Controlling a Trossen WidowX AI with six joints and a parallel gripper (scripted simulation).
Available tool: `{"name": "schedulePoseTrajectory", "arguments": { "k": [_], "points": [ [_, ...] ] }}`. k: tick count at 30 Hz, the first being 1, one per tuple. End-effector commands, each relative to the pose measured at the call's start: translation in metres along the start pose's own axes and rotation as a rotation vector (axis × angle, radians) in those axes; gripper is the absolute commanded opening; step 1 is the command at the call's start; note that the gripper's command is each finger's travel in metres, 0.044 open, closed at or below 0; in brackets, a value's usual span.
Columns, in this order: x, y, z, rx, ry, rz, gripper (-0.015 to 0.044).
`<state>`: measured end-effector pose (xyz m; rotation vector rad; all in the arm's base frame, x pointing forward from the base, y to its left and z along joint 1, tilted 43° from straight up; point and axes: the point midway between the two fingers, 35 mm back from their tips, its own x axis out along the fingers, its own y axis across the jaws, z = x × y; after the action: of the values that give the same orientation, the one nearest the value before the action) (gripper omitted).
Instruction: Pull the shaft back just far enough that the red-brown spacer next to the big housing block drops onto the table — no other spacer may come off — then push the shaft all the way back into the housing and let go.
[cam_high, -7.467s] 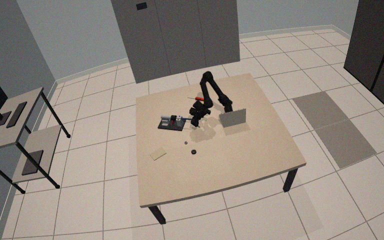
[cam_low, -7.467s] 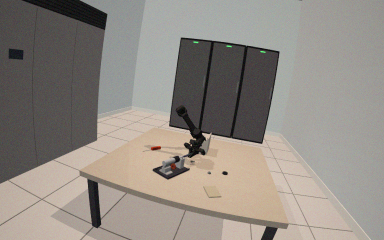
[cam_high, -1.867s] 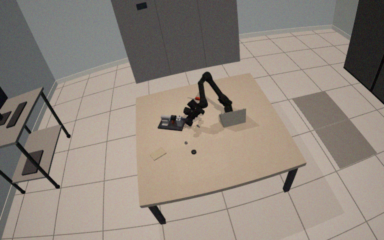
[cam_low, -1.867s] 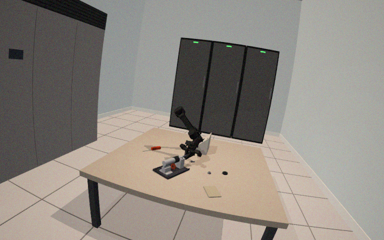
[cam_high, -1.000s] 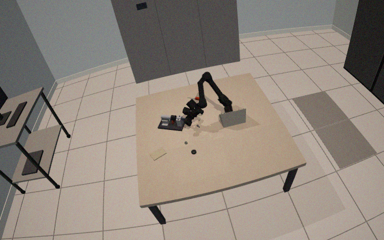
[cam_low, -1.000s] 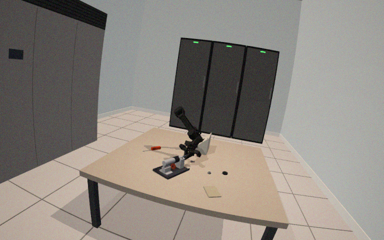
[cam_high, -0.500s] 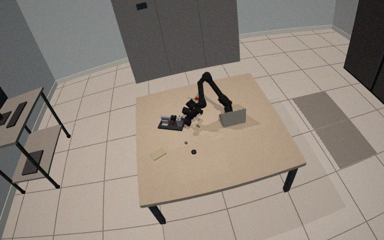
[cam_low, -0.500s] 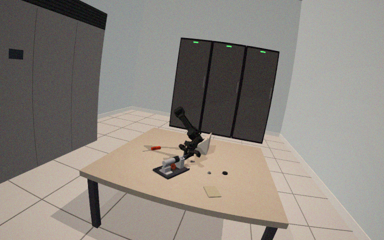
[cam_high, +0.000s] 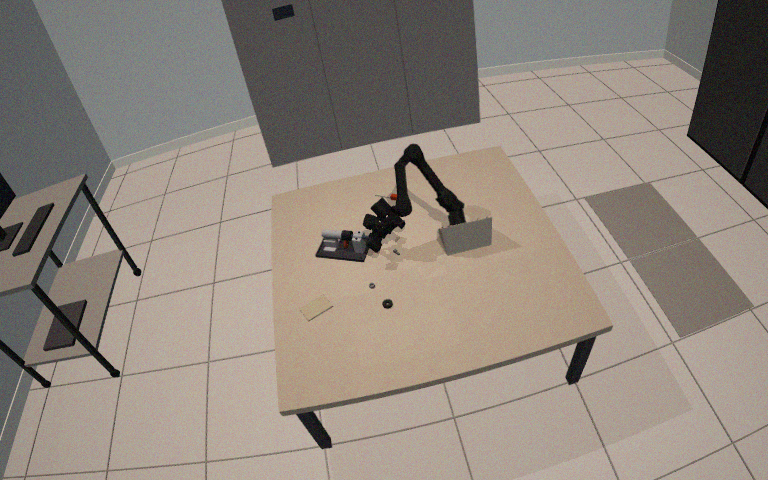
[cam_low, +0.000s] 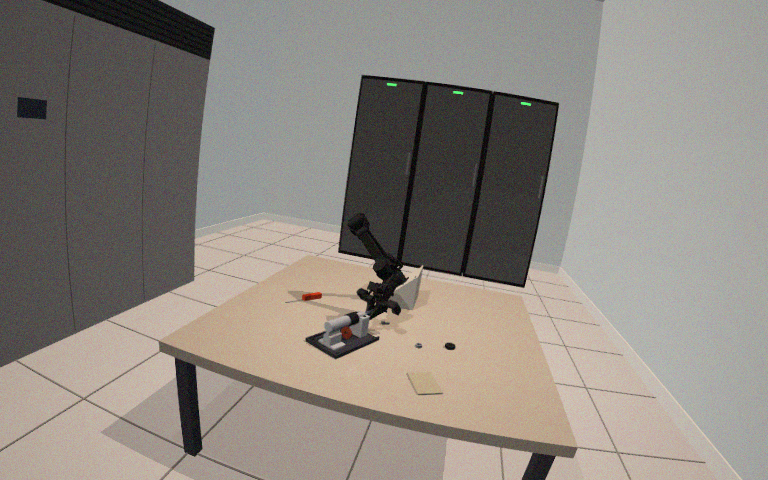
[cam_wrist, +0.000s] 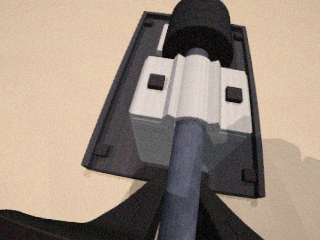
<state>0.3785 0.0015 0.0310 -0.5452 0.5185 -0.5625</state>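
The blue-grey shaft (cam_wrist: 187, 150) runs through the light support block (cam_wrist: 194, 90) (cam_low: 360, 326) towards the black spacers (cam_wrist: 200, 20) (cam_low: 353, 318) (cam_high: 346, 234). My gripper (cam_wrist: 178, 179) (cam_high: 371, 245) (cam_low: 370, 313) is shut on the shaft, outside the support block. The light grey cylindrical housing (cam_low: 338, 323) (cam_high: 330, 233) is beyond the black spacers. The red-brown spacer (cam_low: 346, 330) (cam_high: 346, 243) shows below the black spacers, off the shaft line and low over the dark base (cam_wrist: 112, 135) (cam_high: 339, 257). Its exact contact with the base is too small to tell. The shaft's far end is hidden.
A red-handled screwdriver (cam_high: 393, 196) (cam_low: 311, 296) lies behind the fixture. A grey panel (cam_high: 467, 237) (cam_low: 410, 291) stands near the arm's base. A black ring (cam_high: 387, 301) (cam_low: 450, 345), a small nut (cam_high: 371, 287) (cam_low: 418, 345) and a yellowish card (cam_high: 317, 307) (cam_low: 424, 383) lie on the table.
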Motion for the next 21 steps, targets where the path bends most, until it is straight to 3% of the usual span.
{"name": "schedulePoseTrajectory", "arguments": {
  "k": [1,21],
  "points": [
    [0.0015,0.0000,0.0028,-0.001,-0.003,-0.001,0.0000],
    [0.0058,-0.0001,0.0072,-0.001,-0.003,-0.001,0.0000]
  ]
}}
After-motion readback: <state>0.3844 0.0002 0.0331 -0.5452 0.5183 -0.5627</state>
